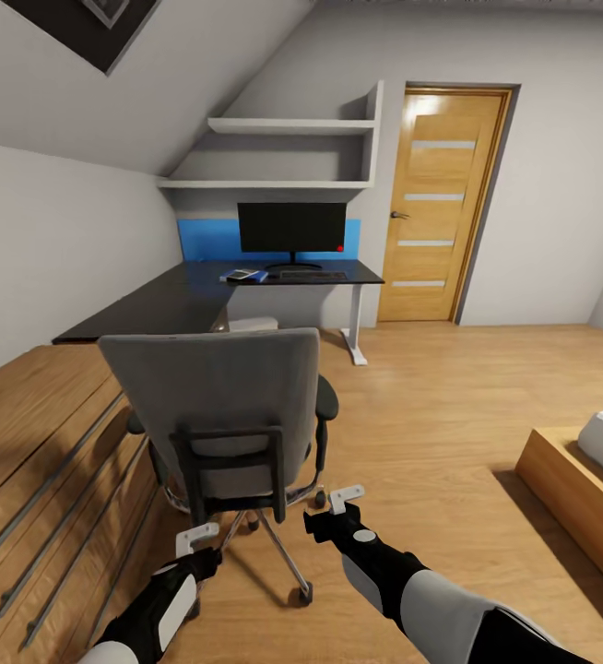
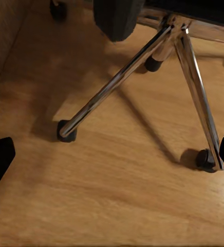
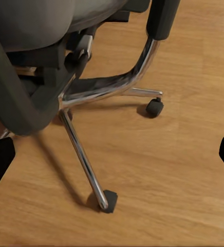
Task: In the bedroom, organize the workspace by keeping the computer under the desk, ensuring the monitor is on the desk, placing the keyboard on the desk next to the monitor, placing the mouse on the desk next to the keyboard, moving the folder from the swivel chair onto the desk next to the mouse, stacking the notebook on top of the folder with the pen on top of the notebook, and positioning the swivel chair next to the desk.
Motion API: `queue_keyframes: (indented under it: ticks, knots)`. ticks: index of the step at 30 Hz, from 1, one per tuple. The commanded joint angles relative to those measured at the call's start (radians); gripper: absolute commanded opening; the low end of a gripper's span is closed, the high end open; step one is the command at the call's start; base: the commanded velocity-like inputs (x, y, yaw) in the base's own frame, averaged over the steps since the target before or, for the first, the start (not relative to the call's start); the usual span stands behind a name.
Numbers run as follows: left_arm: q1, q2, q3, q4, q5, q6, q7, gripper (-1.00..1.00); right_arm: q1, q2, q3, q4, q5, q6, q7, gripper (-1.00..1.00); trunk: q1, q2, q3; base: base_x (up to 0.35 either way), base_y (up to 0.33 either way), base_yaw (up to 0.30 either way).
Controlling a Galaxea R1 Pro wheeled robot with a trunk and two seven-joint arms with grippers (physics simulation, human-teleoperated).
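The grey swivel chair (image 1: 218, 406) stands in mid-floor with its back towards me, well short of the black-topped desk (image 1: 154, 304). On the desk stand the monitor (image 1: 291, 228) and, in front of it, the keyboard (image 1: 313, 275). Left of the keyboard lies the blue folder (image 1: 255, 277) with the notebook (image 1: 240, 274) on it. Mouse and pen are too small to make out. The light grey computer (image 1: 253, 324) sits under the desk. My left gripper (image 1: 197, 535) and right gripper (image 1: 346, 498) are open and empty, low behind the chair's chrome base (image 2: 122, 77) (image 3: 84, 159).
A low light-wood shelving counter (image 1: 34, 443) runs along the left wall beside the chair. A wooden bed frame (image 1: 578, 498) stands at the right. A wooden door (image 1: 440, 203) is behind the desk's right end. Open wood floor (image 1: 431, 387) lies between chair, desk and bed.
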Motion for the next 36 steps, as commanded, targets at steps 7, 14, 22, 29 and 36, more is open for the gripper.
queue_keyframes:
  ticks: [7,14,22,29,36]
  knots:
    - [0.000,0.032,0.009,0.025,0.013,-0.159,0.010,1.00,-0.001,0.000,0.007,-0.001,-0.008,-0.004,-0.005,1.00,0.000,0.000,-0.001,-0.040,0.000,0.000]
    - [0.000,0.042,0.094,0.048,0.012,-0.227,0.011,1.00,-0.001,0.000,0.004,-0.001,-0.006,-0.006,-0.006,1.00,0.000,0.000,-0.001,-0.003,0.000,0.000]
    - [0.000,0.076,0.211,0.050,0.011,-0.229,0.011,1.00,-0.001,0.000,0.003,-0.003,-0.006,-0.012,-0.008,1.00,0.000,0.000,-0.001,0.000,0.000,0.000]
    - [0.000,0.084,0.217,0.050,0.012,-0.228,0.002,1.00,-0.001,0.000,0.004,-0.004,-0.008,-0.022,-0.010,1.00,0.000,0.000,-0.001,0.041,0.000,0.000]
    - [0.000,0.082,0.215,0.050,0.011,-0.229,0.002,1.00,-0.001,0.000,0.001,-0.003,-0.008,-0.027,-0.009,1.00,0.000,0.000,-0.001,0.133,0.047,0.000]
